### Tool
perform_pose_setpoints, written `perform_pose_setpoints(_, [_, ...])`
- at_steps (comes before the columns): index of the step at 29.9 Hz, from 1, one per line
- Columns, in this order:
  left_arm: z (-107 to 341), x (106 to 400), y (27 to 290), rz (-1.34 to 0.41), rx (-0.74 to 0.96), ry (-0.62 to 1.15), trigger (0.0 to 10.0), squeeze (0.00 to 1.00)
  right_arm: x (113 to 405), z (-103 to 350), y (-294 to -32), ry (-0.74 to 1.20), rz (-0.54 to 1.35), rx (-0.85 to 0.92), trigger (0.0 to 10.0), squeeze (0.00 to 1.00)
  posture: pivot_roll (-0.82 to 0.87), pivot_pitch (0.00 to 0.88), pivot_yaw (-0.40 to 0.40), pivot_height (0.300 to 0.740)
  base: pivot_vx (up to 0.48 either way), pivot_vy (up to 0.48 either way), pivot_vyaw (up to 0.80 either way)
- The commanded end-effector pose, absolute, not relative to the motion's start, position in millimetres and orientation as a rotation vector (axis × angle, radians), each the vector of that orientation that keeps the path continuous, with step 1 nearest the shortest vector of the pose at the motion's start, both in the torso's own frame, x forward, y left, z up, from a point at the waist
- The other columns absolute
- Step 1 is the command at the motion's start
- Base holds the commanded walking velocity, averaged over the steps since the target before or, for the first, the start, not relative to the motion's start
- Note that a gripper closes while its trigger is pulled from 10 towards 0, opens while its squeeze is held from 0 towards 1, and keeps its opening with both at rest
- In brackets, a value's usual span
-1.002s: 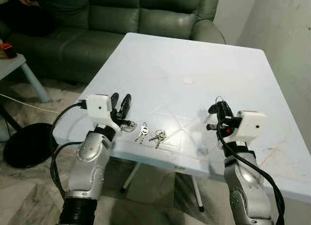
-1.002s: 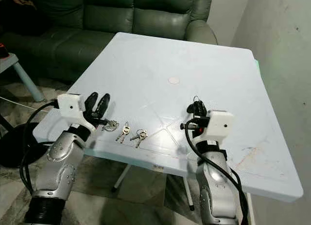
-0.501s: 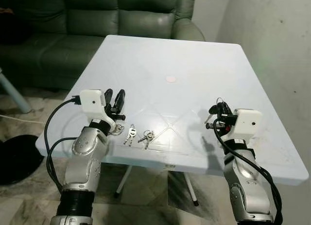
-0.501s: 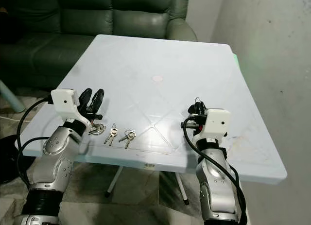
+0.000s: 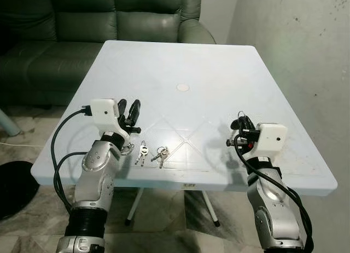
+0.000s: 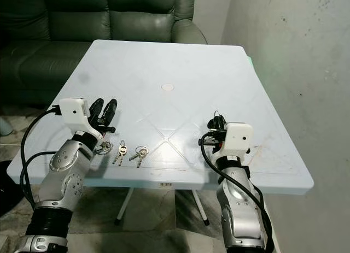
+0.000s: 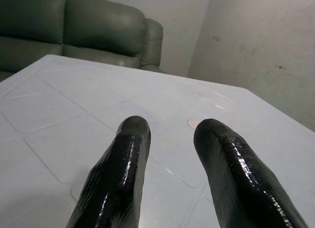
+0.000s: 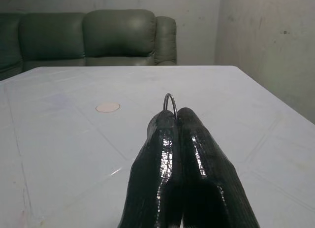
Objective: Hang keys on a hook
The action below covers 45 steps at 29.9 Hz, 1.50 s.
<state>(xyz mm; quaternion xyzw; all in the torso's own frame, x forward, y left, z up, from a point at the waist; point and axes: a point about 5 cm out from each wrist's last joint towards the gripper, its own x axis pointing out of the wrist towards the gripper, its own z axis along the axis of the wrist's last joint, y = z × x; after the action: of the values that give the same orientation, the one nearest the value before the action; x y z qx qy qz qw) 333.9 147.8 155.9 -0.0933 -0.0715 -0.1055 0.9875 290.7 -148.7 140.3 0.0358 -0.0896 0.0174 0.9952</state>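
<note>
Three sets of keys [image 5: 152, 153] lying near the front edge of the pale worktop [image 5: 180, 56], just beside the left end effector [image 5: 128, 111], fingers parted, nothing between them. Right end effector [image 8: 176, 120] raised over the worktop's right side, fingers pressed together, pinching a thin wire key ring [image 8: 170, 102] poking above the tips. Green sofa [image 5: 109, 15] behind.
</note>
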Motion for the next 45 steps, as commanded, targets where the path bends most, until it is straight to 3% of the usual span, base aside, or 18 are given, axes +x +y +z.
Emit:
perform_pose_setpoints(1, [158.7, 336.3, 148.1, -0.205, -0.177, -0.148, 10.0, 0.0, 292.1, 141.7, -147.3, -0.178, 0.042, 0.068, 10.0, 0.0, 0.1, 0.001, -0.037, 0.74, 0.0, 0.48, -0.69])
perform_pose_setpoints(6, [157.8, 337.1, 147.8, -0.202, -0.177, -0.144, 10.0, 0.0, 291.4, 140.1, -146.8, -0.172, 0.046, 0.065, 10.0, 0.0, 0.1, 0.0, -0.039, 0.74, 0.0, 0.48, -0.7])
perform_pose_setpoints(45, [151.6, 336.7, 141.8, -0.177, -0.177, -0.101, 10.0, 0.0, 283.3, 133.6, -142.2, -0.144, 0.068, 0.052, 10.0, 0.0, 0.09, 0.0, -0.044, 0.74, 0.0, 0.0, -0.7])
